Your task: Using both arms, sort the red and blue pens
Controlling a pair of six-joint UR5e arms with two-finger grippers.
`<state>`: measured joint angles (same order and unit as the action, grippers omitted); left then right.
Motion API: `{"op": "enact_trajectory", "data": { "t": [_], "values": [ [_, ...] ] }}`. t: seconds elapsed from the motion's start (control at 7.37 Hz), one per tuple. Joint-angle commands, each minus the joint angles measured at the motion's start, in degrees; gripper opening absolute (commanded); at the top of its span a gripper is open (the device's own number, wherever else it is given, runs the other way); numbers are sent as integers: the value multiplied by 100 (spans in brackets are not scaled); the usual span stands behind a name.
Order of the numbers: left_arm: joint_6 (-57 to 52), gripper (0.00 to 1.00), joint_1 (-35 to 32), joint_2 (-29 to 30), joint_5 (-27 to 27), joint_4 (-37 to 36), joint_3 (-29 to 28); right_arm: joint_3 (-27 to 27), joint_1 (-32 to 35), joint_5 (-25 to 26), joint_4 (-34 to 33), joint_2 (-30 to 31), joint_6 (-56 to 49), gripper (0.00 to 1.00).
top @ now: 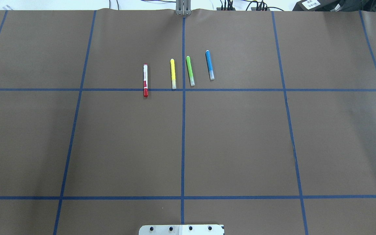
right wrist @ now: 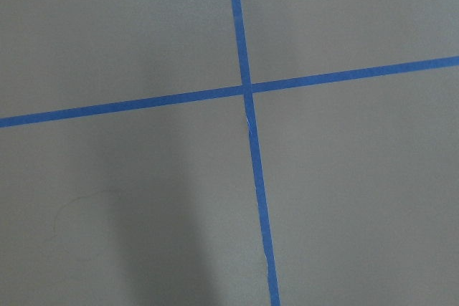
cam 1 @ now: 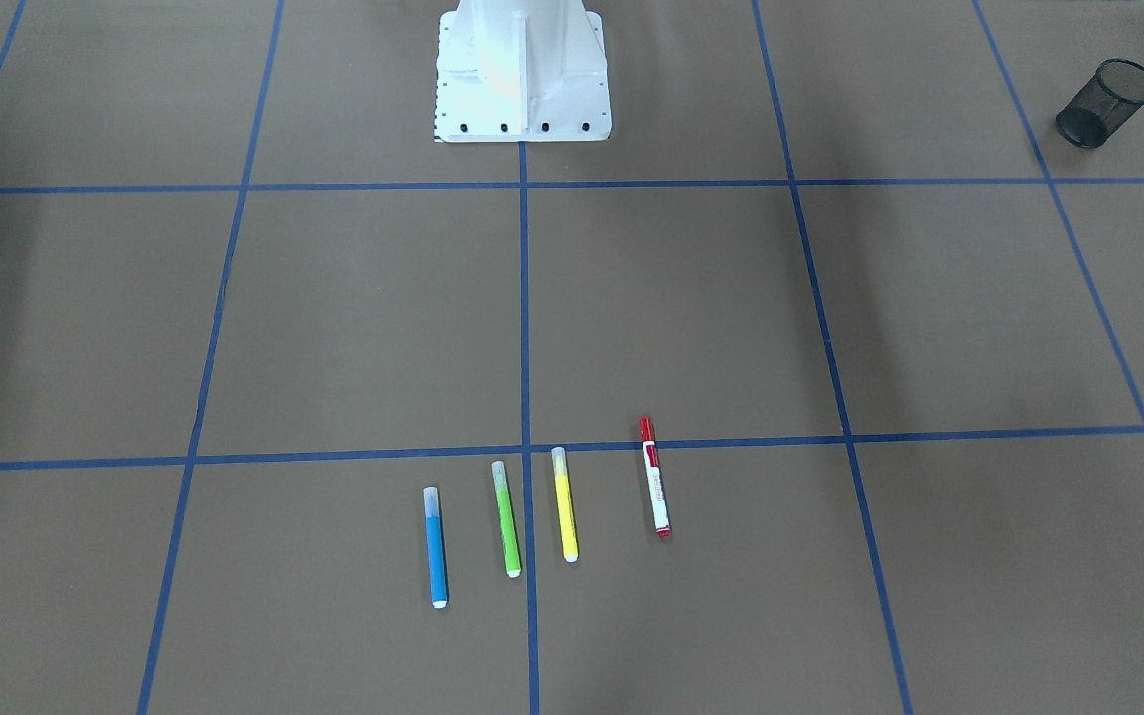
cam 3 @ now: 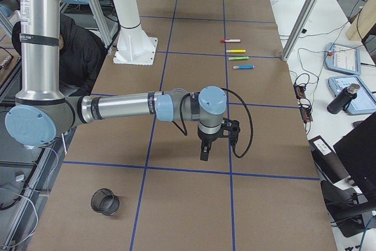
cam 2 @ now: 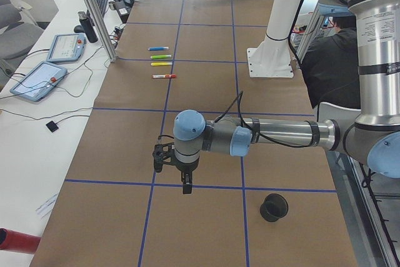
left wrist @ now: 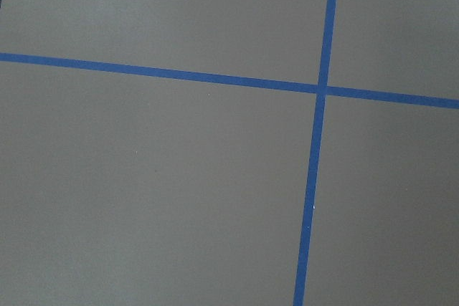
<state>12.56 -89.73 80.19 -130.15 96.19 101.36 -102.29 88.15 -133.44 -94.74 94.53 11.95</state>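
Red pen lies at the left end of a row of four, seen from the robot's side, on the far part of the table. Its red cap sits right across a blue tape line. Next to it come a yellow pen and then a green pen. The blue pen is at the right end. None of them touch each other.

Both arms are well away from the pens. The left arm reaches out over the table's left end. The left gripper points down over bare paper, near a black mesh cup. The right arm does the same at the right end, with the right gripper near a second cup. I can only see the grippers from the side, so I cannot tell if their fingers are apart or together. I see no pen in them. The wrist cameras show only brown paper and blue tape.

So I think the job has not started. All of it is left to do. Each arm has to go to a pen, pick it up and carry it off, most likely to the cup on its own side. The yellow and green pens should stay put.
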Motion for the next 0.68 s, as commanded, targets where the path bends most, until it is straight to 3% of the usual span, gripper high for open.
{"op": "enact_trajectory", "data": {
  "t": [0.0, 0.54],
  "values": [
    [1, 100, 8, -38, -1, 14, 7, 8, 1, 2, 0, 21, 0, 100],
    [-8, 100, 8, -30, -1, 49, -55, 51, 1, -15, 26, 92, -18, 100]
  ]
}}
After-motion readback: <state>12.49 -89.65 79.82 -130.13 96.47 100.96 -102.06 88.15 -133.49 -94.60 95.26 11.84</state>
